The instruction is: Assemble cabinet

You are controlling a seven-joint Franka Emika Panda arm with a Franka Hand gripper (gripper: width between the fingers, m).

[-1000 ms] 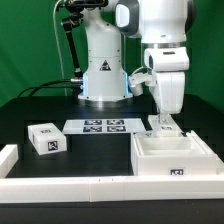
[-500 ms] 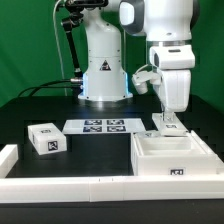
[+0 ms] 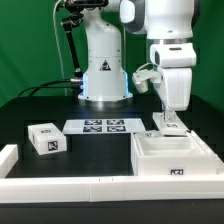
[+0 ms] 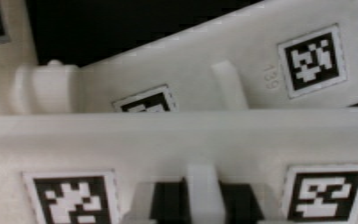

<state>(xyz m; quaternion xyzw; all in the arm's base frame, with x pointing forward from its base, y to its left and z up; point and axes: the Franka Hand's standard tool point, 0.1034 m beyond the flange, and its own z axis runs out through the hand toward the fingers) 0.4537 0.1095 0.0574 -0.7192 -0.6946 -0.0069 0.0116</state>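
The cabinet (image 3: 172, 160), an open white box with black-and-white square tags, sits just to the exterior view's right of the marker board (image 3: 106, 126). The gripper (image 3: 167, 124) pinches a thin white rib of a separate tagged part at its back wall.

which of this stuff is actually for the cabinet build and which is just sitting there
For the job: cabinet box, small white block, white tagged part under the gripper.
Just there: marker board, white rail along the table's front.
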